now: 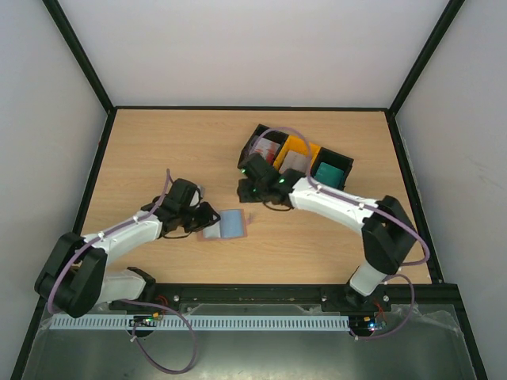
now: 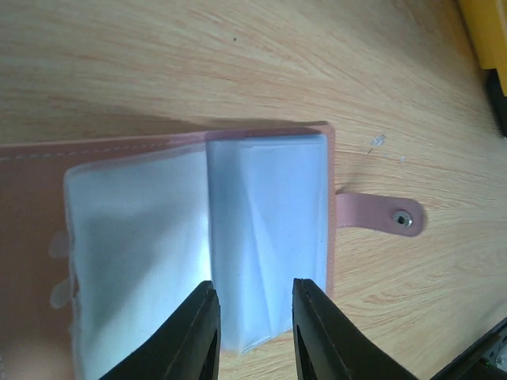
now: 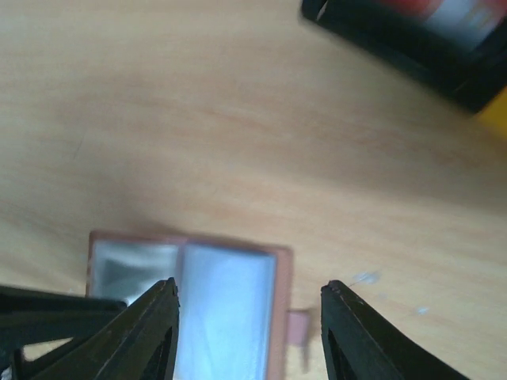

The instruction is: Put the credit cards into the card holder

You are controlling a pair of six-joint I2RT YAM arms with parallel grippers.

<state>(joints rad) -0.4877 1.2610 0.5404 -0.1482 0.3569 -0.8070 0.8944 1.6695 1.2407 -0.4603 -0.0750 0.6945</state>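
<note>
The card holder (image 1: 231, 223) lies open on the table, pink outside with blue-grey pockets (image 2: 265, 229) and a snap strap (image 2: 380, 215). My left gripper (image 1: 210, 217) is open at its left edge; in the left wrist view (image 2: 253, 283) the fingertips straddle the near edge of a pocket sleeve. My right gripper (image 1: 247, 190) is open and empty, hovering just behind the holder (image 3: 226, 309), as the right wrist view (image 3: 249, 285) shows. Red-and-white credit cards (image 1: 269, 150) sit in the left black tray (image 3: 447, 16). A pale card (image 1: 295, 161) is in the orange tray. A teal card (image 1: 329, 172) is in the right black tray.
The row of trays (image 1: 346, 164) stands behind the right gripper, slanting toward the front right. The orange tray's corner shows in the left wrist view (image 2: 483, 32). The left gripper's fingers (image 3: 47, 317) show at the lower left of the right wrist view. A black frame rims the table.
</note>
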